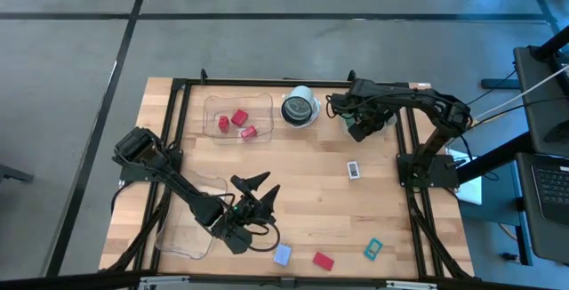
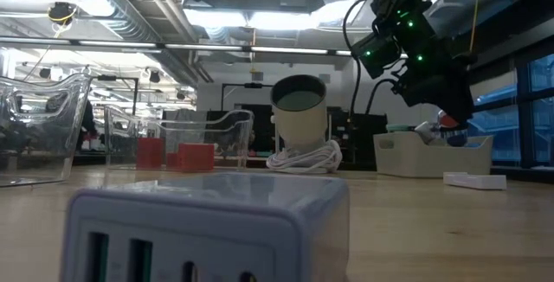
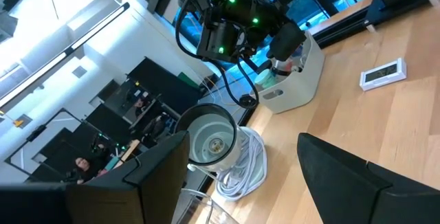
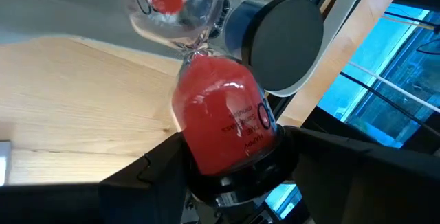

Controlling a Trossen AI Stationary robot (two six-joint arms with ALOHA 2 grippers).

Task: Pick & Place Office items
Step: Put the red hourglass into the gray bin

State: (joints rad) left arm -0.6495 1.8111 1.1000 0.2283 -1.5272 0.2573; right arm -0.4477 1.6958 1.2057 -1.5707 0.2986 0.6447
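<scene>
the right gripper is closed on a red, rounded, glossy plastic piece with small black print, held up in the air near the far right corner of the wooden table. the piece looks smooth, and only its lower end sits between the fingers, so i judge it could slip or tilt if the arm moves fast. a clear plastic tray at the far side already holds three small red blocks. the left gripper waits with open fingers near the front edge, beside a pale-blue rectangle
</scene>
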